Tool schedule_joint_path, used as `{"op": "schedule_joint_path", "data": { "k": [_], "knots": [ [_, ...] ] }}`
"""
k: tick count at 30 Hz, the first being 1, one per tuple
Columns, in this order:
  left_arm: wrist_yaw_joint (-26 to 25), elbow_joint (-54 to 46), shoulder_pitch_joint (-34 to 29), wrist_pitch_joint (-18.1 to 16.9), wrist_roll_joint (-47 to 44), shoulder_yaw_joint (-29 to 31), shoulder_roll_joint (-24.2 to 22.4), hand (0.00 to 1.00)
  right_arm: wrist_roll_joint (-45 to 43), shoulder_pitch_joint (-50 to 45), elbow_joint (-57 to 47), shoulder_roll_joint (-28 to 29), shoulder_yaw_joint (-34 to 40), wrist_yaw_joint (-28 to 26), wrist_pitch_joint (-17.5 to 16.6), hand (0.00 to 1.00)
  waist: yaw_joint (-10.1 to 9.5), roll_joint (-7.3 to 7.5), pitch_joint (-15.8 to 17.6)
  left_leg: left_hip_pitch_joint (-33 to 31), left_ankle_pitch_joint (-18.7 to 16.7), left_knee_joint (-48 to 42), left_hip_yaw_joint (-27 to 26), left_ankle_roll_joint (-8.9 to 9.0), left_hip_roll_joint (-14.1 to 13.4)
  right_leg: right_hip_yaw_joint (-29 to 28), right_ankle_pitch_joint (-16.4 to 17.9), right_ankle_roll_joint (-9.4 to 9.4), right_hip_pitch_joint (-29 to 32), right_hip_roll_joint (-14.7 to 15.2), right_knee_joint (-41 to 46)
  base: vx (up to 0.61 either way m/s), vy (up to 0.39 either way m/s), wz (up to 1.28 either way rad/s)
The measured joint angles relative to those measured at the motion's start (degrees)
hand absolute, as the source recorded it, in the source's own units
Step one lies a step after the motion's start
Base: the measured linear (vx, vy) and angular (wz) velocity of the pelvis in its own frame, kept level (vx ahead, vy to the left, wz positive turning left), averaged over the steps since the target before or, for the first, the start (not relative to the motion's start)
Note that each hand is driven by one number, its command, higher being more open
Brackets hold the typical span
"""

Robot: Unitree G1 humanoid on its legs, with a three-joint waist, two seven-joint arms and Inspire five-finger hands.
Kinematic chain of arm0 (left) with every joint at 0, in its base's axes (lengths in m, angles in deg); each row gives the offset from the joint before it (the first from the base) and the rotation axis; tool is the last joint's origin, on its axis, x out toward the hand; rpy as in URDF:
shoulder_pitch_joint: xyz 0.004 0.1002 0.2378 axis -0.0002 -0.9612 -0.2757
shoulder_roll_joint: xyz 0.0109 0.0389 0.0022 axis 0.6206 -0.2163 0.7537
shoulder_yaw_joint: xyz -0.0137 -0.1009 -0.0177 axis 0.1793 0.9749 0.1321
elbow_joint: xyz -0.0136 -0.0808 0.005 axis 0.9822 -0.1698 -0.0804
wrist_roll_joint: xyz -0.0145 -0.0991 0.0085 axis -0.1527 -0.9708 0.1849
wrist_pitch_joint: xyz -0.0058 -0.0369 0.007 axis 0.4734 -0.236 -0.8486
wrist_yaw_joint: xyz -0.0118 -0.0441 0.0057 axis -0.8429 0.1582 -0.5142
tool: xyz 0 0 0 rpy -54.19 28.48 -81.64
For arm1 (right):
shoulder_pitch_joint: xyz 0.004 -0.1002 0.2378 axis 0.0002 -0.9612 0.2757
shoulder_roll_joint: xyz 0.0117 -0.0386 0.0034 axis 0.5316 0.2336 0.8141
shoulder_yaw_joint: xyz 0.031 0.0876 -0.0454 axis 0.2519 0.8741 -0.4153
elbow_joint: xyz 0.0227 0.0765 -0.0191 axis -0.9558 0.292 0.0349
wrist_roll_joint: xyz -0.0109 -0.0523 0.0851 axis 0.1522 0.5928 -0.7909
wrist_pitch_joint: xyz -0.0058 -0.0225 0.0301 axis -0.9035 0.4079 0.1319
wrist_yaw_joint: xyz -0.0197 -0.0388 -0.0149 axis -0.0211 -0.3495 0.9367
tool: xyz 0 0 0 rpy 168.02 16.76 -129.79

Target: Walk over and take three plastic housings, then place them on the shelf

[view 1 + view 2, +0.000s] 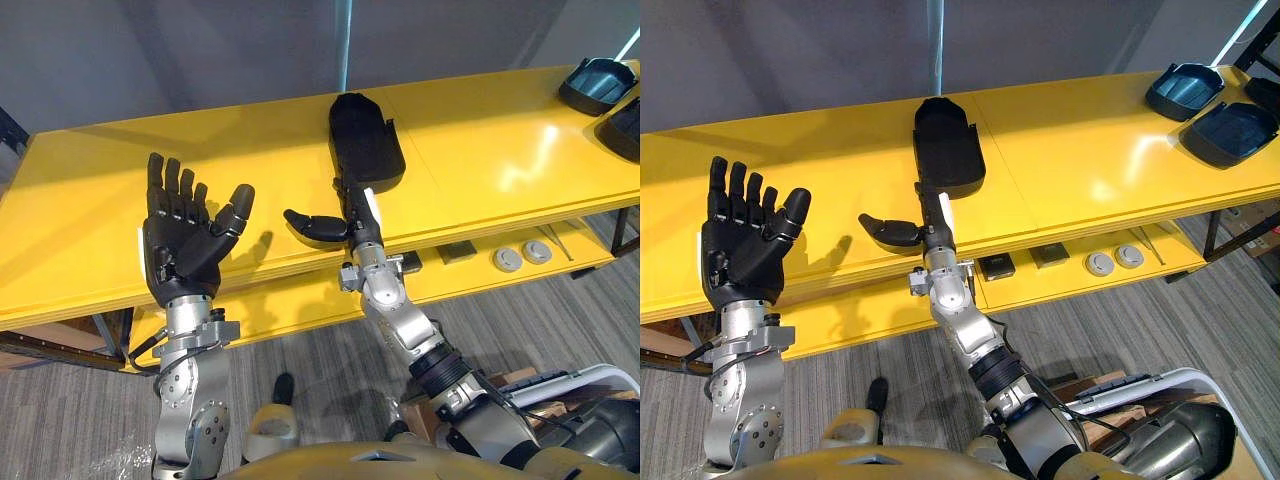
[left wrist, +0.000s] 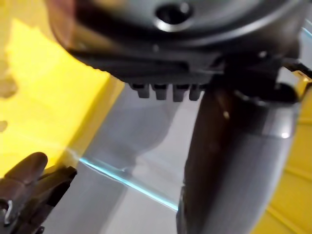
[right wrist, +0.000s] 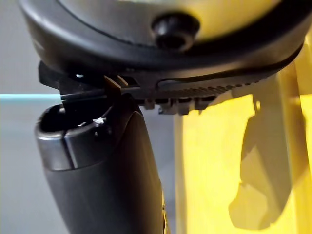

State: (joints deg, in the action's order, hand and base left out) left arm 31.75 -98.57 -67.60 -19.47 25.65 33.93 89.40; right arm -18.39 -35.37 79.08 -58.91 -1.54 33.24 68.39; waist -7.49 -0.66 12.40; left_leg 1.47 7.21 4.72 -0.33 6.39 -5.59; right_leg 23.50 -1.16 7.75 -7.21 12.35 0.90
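Observation:
A black plastic housing (image 1: 366, 140) lies flat on the yellow shelf top (image 1: 480, 150), near its middle. My right hand (image 1: 352, 215) reaches up to the housing's near end, seen edge-on, fingers straight and touching it, thumb (image 1: 890, 231) spread wide to the left; it is open. My left hand (image 1: 183, 240) is raised over the shelf's front edge further left, palm towards the camera, fingers straight and spread, holding nothing. Three more dark housings (image 1: 1185, 90) (image 1: 1230, 131) sit at the shelf's far right end.
Below the yellow top a lower yellow board (image 1: 1060, 285) carries two grey round discs (image 1: 1100, 263) (image 1: 1129, 256) and two small dark square parts (image 1: 996, 265) (image 1: 1048, 255). Grey carpet (image 1: 560, 320) lies in front. A grey wall stands behind the shelf.

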Motion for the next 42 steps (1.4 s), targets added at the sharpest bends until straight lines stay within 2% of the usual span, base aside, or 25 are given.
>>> {"op": "schedule_joint_path", "data": {
  "k": [10, 18, 25, 27, 30, 32, 33, 36, 38, 39, 41, 42],
  "knots": [
    [0.0, 0.0, -0.2, 0.0, 0.0, -0.1, 0.0, 1.00, 2.0, -0.7, 0.2, 0.0, 0.5, -0.8, -0.5, 1.00, -0.02, 0.01, 0.0, 0.1, 0.1, 0.0, 0.0, 0.00, 0.0, 0.0, 0.0, 0.04, 0.0, 0.0, 0.0, 0.00, 0.000, 0.00],
    [0.0, 0.0, -0.4, 0.0, 0.0, 0.1, 0.0, 1.00, 1.2, -2.7, -0.9, -0.4, 0.3, -8.0, -4.0, 1.00, 0.11, 0.13, -0.1, 0.2, 0.1, 0.1, -0.2, 0.02, 0.0, -0.1, -0.1, 0.08, -0.1, 0.0, -0.1, 0.00, 0.000, 0.00],
    [-0.3, 0.0, -0.9, -1.4, 2.4, 1.6, 0.3, 1.00, -0.8, -8.9, -20.7, -2.6, 1.4, -11.0, -8.8, 1.00, 0.32, 1.05, -1.0, 1.0, -0.2, 0.1, -2.3, 0.09, -0.1, -2.2, -0.3, 0.38, 0.1, 0.0, -1.0, 0.00, -0.002, -0.13],
    [-0.3, 0.0, -0.9, -1.5, 3.8, 2.6, 0.6, 1.00, -3.3, -13.7, -27.2, -3.0, 4.3, -13.1, -10.0, 1.00, 1.63, 1.89, -2.6, 1.1, -0.6, 0.1, -3.7, -0.02, -0.1, -3.5, -0.5, 0.57, 0.8, 0.0, -1.1, 0.00, 0.004, -0.28],
    [-0.4, 0.0, -0.9, -2.1, 5.5, 2.9, 0.6, 1.00, -7.2, -19.6, -31.0, -4.0, 7.9, -16.0, -10.4, 1.00, 2.23, 2.70, -3.8, 2.2, -1.2, 0.1, -6.3, 0.03, -0.3, -5.8, -0.7, 0.73, 1.5, 0.0, -1.1, 0.02, 0.008, -0.44],
    [-0.3, 0.0, -1.0, -2.6, 5.3, 2.8, 0.6, 1.00, -7.4, -23.5, -31.6, -4.4, 10.9, -16.9, -10.3, 1.00, 3.44, 2.91, -4.4, 3.3, -1.8, 0.1, -8.1, 0.12, -0.5, -7.8, -0.7, 0.77, 1.7, -0.1, -1.0, 0.01, 0.008, -0.62],
    [0.2, -0.1, -1.0, -3.4, 4.8, 2.6, 0.4, 1.00, -6.9, -27.2, -31.9, -4.3, 14.0, -16.2, -10.1, 1.00, 4.70, 2.96, -5.1, 4.0, -2.3, 0.1, -10.5, 0.20, -0.8, -9.9, -1.1, 0.68, 2.6, -0.4, -1.1, 0.00, 0.005, -0.63],
    [1.0, -0.3, -0.8, -3.8, 4.1, 1.5, 0.1, 1.00, -6.9, -32.4, -33.7, -4.0, 17.6, -14.0, -9.2, 1.00, 5.88, 2.90, -5.2, 5.1, -2.9, 0.1, -13.1, 0.48, -1.2, -12.7, -1.5, 0.52, 3.3, -0.9, -1.3, 0.01, 0.001, -0.60],
    [1.4, -0.3, -0.8, -3.8, 2.4, -0.6, -0.1, 1.00, -7.4, -38.2, -35.7, -2.4, 22.5, -11.1, -9.2, 1.00, 7.93, 2.63, -5.6, 6.2, -3.7, 0.1, -16.3, 0.73, -1.6, -15.7, -2.2, 0.45, 4.1, -1.5, -2.0, 0.02, 0.011, -0.70],
    [1.8, -0.3, -0.7, -3.7, 2.1, -1.1, -0.1, 1.00, -8.1, -39.8, -36.3, -1.8, 23.8, -10.4, -9.2, 1.00, 8.43, 2.54, -5.8, 6.3, -4.0, 0.1, -17.3, 0.85, -1.7, -16.7, -2.3, 0.47, 4.7, -1.7, -2.0, 0.03, 0.018, -0.78],
    [2.2, -0.1, -0.1, -3.7, 1.8, -2.5, -0.1, 1.00, -10.4, -44.9, -37.8, -1.0, 29.3, -9.1, -9.2, 1.00, 11.00, 2.37, -6.0, 7.6, -4.8, 0.0, -21.2, 1.33, -2.3, -20.4, -2.9, 0.29, 5.8, -2.7, -2.2, 0.04, 0.011, -0.82],
    [2.1, 0.0, 0.2, -3.6, 1.8, -2.8, 0.0, 1.00, -10.4, -45.9, -37.9, -1.0, 30.7, -8.9, -9.2, 1.00, 11.59, 2.30, -6.0, 8.0, -5.0, 0.0, -22.2, 1.49, -2.5, -21.3, -3.0, 0.25, 5.9, -3.0, -2.2, 0.06, 0.005, -0.87]
  ]
}}
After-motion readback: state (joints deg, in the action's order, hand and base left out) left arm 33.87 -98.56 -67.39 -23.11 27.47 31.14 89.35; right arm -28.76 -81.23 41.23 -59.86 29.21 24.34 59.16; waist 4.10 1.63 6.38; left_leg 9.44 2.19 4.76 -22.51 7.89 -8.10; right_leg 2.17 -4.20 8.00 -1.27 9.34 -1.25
